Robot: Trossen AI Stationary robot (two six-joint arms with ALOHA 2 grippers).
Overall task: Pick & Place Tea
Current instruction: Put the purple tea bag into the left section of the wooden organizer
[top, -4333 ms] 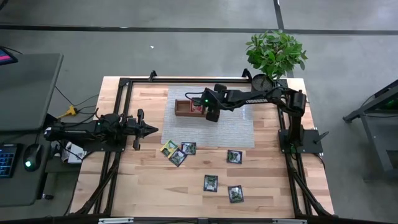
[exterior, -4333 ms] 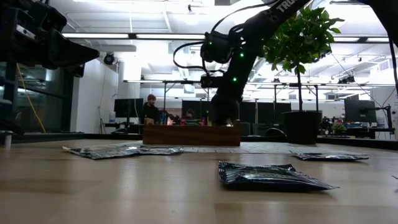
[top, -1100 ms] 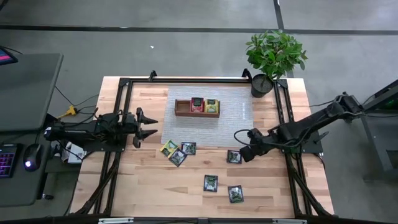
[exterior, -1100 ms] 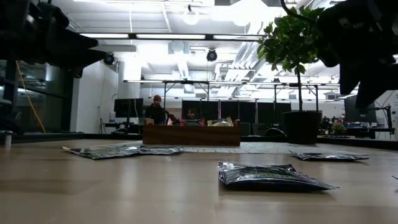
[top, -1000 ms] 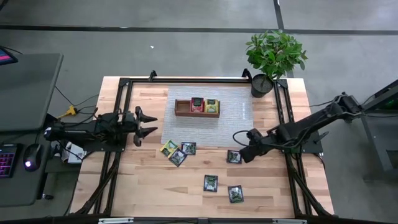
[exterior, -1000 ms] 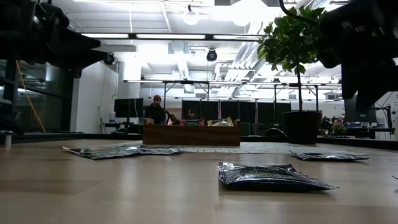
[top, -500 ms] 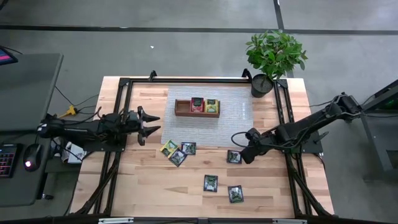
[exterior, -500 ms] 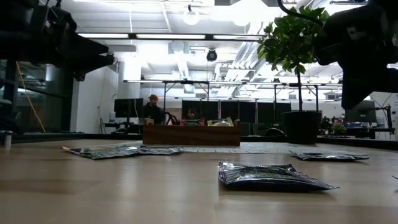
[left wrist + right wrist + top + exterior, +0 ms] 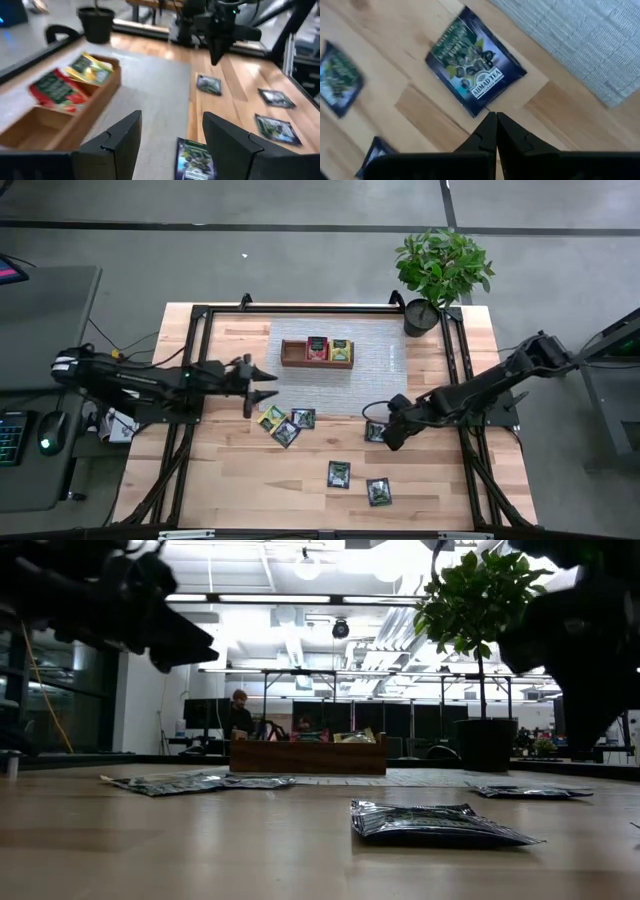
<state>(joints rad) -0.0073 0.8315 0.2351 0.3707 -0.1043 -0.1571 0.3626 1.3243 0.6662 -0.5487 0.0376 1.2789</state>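
The brown wooden tray (image 9: 293, 354) stands on a grey mat and holds a red packet (image 9: 317, 348) and a yellow-green packet (image 9: 341, 349). Several tea packets lie flat on the wood. A yellow one and two dark ones (image 9: 286, 430) lie together. My left gripper (image 9: 262, 385) is open and empty above the mat's left edge, just far of that group; its wrist view shows a dark packet (image 9: 194, 159) below its fingers. My right gripper (image 9: 386, 437) is shut and hovers over the edge of a lone dark packet (image 9: 474, 70), which also shows in the high view (image 9: 374, 431).
Two more dark packets (image 9: 339, 474) (image 9: 378, 491) lie nearer the front edge; one shows close in the low view (image 9: 435, 823). A potted plant (image 9: 440, 270) stands at the far right corner. Black frame rails run along the table's left and right sides.
My left gripper has reached a little toward the table's right edge, to over the mat's left edge, and has opened. My right gripper has moved from the tray toward the front edge, over the lone dark packet. No packet has moved.
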